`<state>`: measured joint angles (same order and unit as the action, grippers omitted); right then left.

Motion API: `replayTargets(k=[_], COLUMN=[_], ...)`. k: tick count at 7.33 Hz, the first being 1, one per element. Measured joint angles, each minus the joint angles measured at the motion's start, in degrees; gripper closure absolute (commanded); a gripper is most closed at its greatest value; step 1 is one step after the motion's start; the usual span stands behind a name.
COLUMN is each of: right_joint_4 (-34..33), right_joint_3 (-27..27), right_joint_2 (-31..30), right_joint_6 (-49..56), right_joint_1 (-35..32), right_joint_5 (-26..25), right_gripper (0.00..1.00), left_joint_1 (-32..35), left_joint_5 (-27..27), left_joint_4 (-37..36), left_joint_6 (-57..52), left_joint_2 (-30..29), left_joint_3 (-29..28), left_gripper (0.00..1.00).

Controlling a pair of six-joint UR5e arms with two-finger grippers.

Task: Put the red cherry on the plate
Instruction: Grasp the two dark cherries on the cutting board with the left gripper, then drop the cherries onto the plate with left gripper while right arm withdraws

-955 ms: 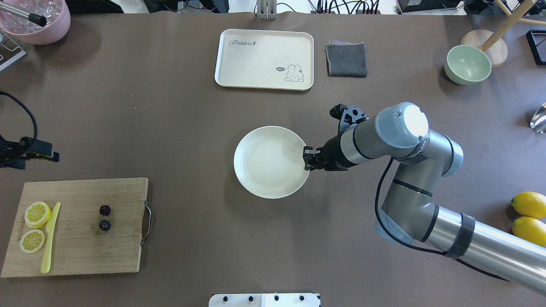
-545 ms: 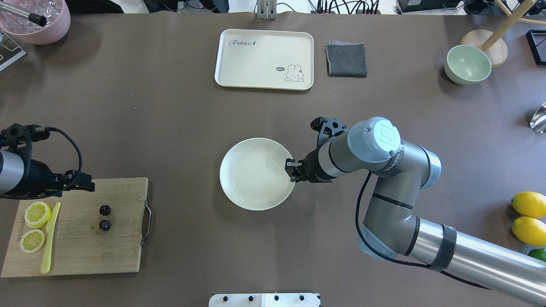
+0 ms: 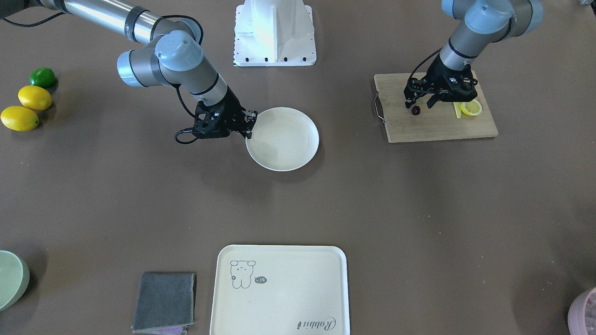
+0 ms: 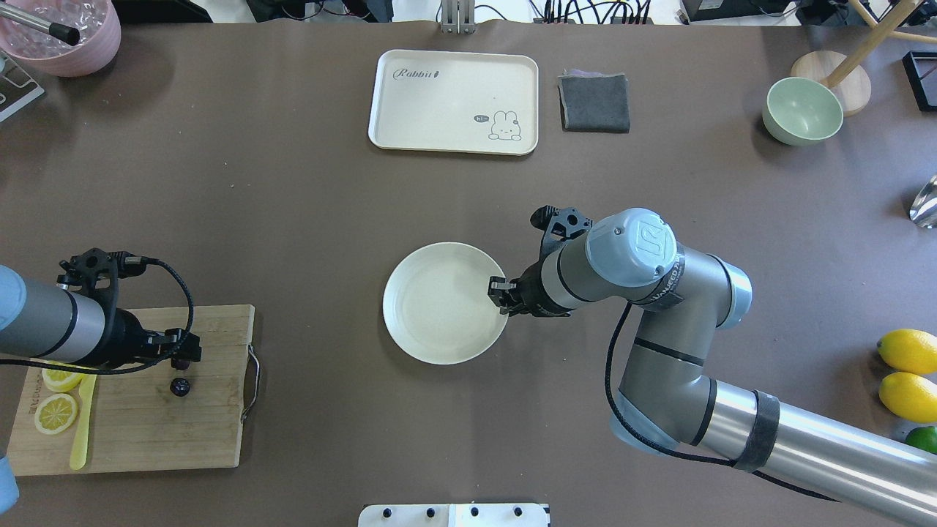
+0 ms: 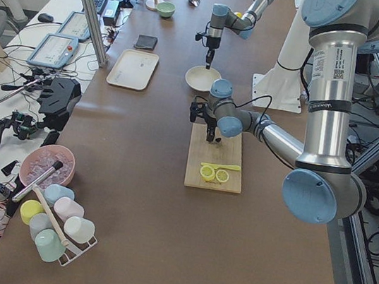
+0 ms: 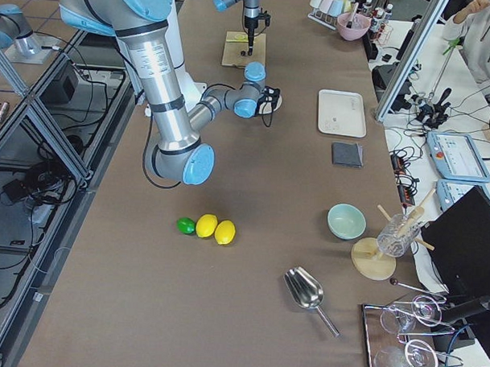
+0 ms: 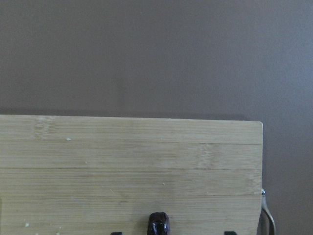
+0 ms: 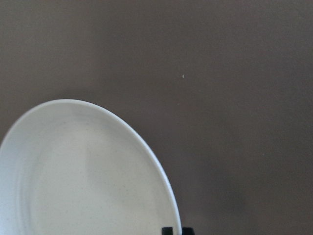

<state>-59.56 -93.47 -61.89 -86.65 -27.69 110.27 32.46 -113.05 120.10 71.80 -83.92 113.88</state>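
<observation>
The red cherry point(image 4: 179, 386) is a pair of dark maroon fruits on the bamboo cutting board point(image 4: 146, 439) at the near left. My left gripper point(image 4: 184, 356) hangs just over the pair, open. In the left wrist view one cherry point(image 7: 159, 224) sits between the two spread fingertips. The front-facing view shows a cherry point(image 3: 416, 110) just below the left gripper point(image 3: 421, 100). The cream-white plate point(image 4: 439, 307) lies at the table's middle. My right gripper point(image 4: 500, 295) is shut on its right rim, as the right wrist view shows at the plate point(image 8: 88, 171).
Two lemon slices point(image 4: 55, 412) and a yellow knife point(image 4: 80, 432) lie on the board's left part. A cream tray point(image 4: 454, 101), grey cloth point(image 4: 594, 102) and green bowl point(image 4: 802, 111) stand at the far side. Whole lemons point(image 4: 908, 351) lie at the right edge.
My right gripper dragged the plate left and toward the robot, then held it. My left arm came in from the left and now stands over the cherries on the board.
</observation>
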Motion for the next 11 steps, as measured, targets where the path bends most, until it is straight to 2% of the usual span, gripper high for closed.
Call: replayTargets(k=[1,4,6,11], right_joint_4=[-0.02,-0.01,0.17,0.30], right_joint_3=[-0.11,-0.45,-0.54,-1.30], right_joint_2=[0.00,-0.74,-1.73,-2.80], right_joint_6=[-0.01,0.59,0.90,1.09], right_joint_1=[-0.43,-4.11,-6.51,-9.56], right_joint_5=[-0.71,0.38,2.78,5.90], right_gripper=[0.00,0.00,0.00,0.00], left_joint_1=[-0.56,-0.88,-0.83,0.07], left_joint_5=[0.19,0.28,0.21,-0.37], left_joint_4=[0.03,0.05,0.16,-0.09], left_joint_6=[-0.10,-0.57,-0.66,-0.21], left_joint_2=[-0.37,-1.17,-2.65,-3.78], left_joint_3=[-0.56,-2.07,-3.69,-0.71], left_gripper=[0.46,0.53,1.00,1.00])
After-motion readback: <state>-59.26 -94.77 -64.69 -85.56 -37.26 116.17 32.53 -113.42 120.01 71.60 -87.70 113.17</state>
